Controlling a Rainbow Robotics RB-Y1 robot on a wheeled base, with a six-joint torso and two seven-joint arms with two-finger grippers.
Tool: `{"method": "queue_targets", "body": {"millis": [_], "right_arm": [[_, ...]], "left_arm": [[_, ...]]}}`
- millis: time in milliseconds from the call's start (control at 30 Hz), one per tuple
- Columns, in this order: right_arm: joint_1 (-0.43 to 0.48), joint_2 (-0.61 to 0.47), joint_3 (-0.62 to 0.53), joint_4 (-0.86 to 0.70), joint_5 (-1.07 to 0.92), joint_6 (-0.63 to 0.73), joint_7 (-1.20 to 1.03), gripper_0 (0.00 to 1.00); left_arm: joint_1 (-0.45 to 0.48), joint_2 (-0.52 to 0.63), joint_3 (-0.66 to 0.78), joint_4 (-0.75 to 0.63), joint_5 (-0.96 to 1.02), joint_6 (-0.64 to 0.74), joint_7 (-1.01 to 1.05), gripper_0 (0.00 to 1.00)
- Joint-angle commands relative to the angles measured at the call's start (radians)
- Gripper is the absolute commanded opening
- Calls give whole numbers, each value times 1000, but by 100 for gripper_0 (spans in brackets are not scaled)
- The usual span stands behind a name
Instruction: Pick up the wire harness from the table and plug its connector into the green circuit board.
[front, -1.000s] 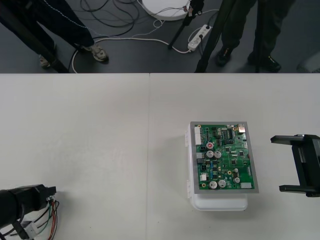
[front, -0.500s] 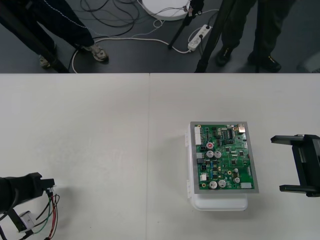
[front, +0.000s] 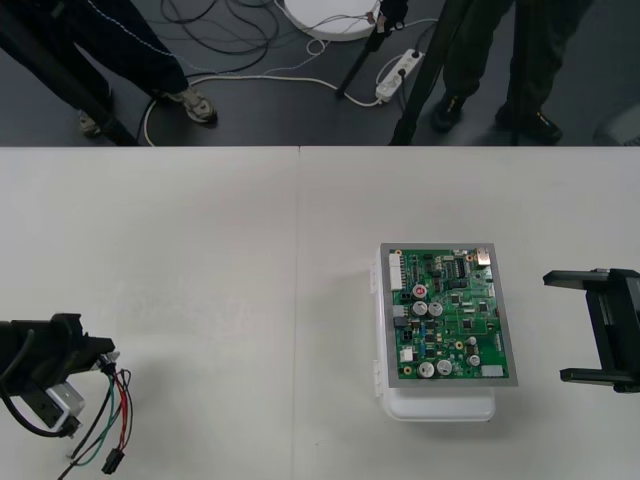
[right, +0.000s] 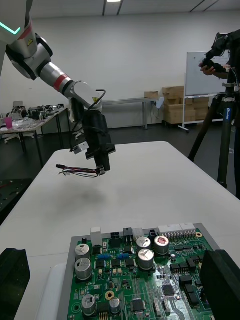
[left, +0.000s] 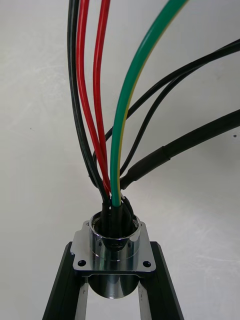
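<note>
My left gripper (front: 99, 353) is near the table's front left corner, shut on the wire harness's round metal socket (left: 111, 247). Its black fingers (left: 60, 290) clamp the flange from both sides. The red, black and green wires (front: 115, 410) trail toward the front edge and end in a small black plug (front: 112, 461). In the right wrist view the harness (right: 77, 171) hangs clear above the table. The green circuit board (front: 447, 313) sits on its white base (front: 440, 405) right of centre. Just right of the board, my right gripper (front: 556, 327) is open.
A seam (front: 298, 300) runs down the middle of the table between the left gripper and the board. Bare table lies between them. Beyond the far edge the dark floor holds tripod legs (front: 420, 90) and cables.
The left gripper has shifted a little away from the front edge with the socket in it. The wires now stretch out further and the black plug has come into view. The right arm is still.
</note>
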Motion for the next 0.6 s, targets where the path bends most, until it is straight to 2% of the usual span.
{"method": "queue_targets", "body": {"millis": [33, 600], "right_arm": [[9, 1, -36, 6, -5, -15, -44, 100], [9, 4, -37, 6, -5, -9, -56, 100]], "left_arm": [[-59, -52, 90, -16, -40, -188, 123, 0], [-180, -279, 302, -16, -227, -541, 563, 0]]}}
